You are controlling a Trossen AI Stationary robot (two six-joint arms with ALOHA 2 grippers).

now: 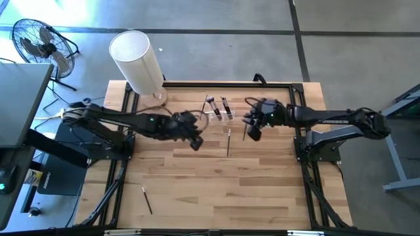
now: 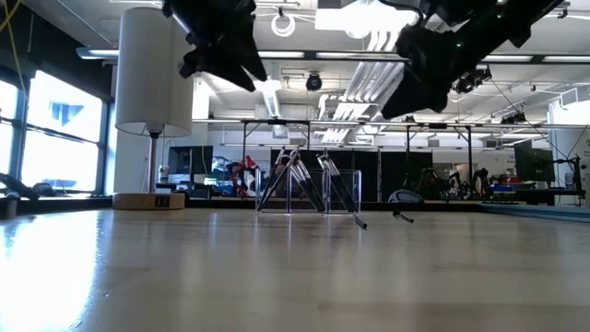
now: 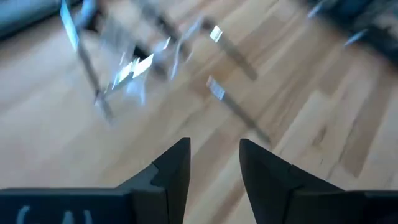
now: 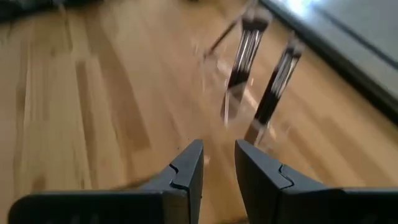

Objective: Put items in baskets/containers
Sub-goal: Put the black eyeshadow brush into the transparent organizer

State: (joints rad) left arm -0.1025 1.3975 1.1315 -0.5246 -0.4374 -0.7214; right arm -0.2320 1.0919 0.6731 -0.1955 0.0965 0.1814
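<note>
The clear holder (image 1: 220,110) stands at the table's far middle, and several dark-handled brushes (image 2: 304,184) lean inside it. One brush (image 1: 228,141) lies flat on the wood just in front of it. Another brush (image 1: 147,198) lies near the front left corner. My left gripper (image 1: 195,140) hangs above the table, left of the holder and a little nearer. It is open and empty (image 3: 214,155). My right gripper (image 1: 251,131) hangs to the holder's right, also open and empty (image 4: 217,155). It looks toward the brushes in the holder (image 4: 245,50).
A tall white cylinder (image 1: 136,62) on a wooden base stands at the far left corner. Black frame rails (image 1: 308,177) run along the table's left and right sides. Bare wood (image 1: 216,190) spreads across the near half. A fan (image 1: 39,42) stands on the floor beyond the table.
</note>
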